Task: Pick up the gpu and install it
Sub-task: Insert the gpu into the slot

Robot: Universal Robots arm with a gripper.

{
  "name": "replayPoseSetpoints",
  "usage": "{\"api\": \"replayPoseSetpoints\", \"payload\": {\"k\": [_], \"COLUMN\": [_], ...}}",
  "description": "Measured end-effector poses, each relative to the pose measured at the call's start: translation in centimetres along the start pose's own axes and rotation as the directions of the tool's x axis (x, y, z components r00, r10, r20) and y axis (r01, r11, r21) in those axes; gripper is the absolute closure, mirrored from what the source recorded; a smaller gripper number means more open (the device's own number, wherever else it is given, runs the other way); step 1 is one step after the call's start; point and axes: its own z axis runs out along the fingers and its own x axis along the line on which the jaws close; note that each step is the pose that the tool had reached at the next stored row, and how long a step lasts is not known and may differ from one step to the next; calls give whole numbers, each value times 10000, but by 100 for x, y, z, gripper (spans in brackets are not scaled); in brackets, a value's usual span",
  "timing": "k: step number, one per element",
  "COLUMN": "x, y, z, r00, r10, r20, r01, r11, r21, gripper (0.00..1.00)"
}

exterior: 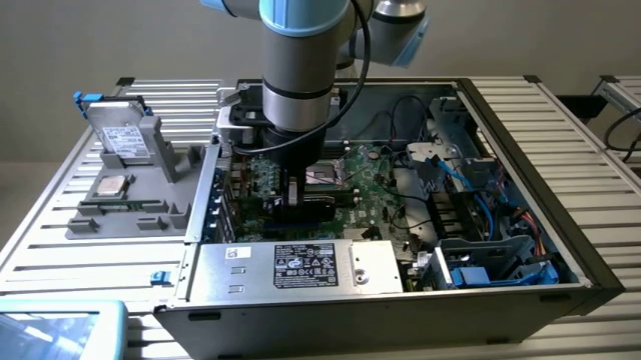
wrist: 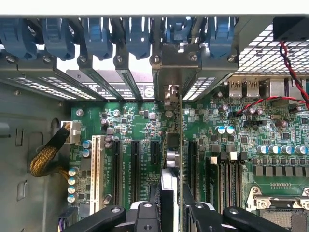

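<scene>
A: What's on the exterior view's left?

B: A grey fixture tray [exterior: 130, 225] on the slatted table [exterior: 60, 247], outside the case. A hard drive [exterior: 122, 139] with a white label stands at the tray's far end. A square chip [exterior: 110, 185] lies flat nearer the camera, and a memory stick [exterior: 125, 202] is just in front of it. There's a teal-framed panel [exterior: 60, 326] in the near corner.

A: Middle?

B: The open computer case [exterior: 350, 322], lid off. The arm [exterior: 299, 67] hangs vertical into it. The gripper [exterior: 293, 196] is clamped on the gpu [exterior: 300, 212]. The card is upright on its edge, down at the green motherboard [exterior: 376, 176]. The silver power supply [exterior: 300, 266] runs along the near wall, just in front of the card.

A: Does the wrist cam confirm the grip?

B: Yes. The fingers [wrist: 189, 210] pinch the card's upper edge, one on each side. The card runs from the gripper to the rear panel. Its silver bracket [wrist: 171, 72] stands at one slot opening, under the row of blue retainer clips [wrist: 96, 36]. Black expansion slots [wrist: 117, 169] and one white slot [wrist: 96, 169] lie parallel beside it. A yellow-sleeved cable [wrist: 46, 154] is beyond those.

A: Is it seated?

B: Can't tell. The card hides its own slot.

A: Right end?

B: A drive cage [exterior: 491, 251] with blue cables [exterior: 455, 171], inside the case at the exterior view's right.
</scene>
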Motion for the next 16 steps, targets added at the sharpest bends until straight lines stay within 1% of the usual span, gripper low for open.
{"api": "replayPoseSetpoints", "payload": {"k": [16], "x": [-3], "y": [-2], "z": [0], "r00": [10000], "r10": [-1], "r20": [0], "r01": [1], "r11": [10000], "r21": [5], "gripper": [72]}}
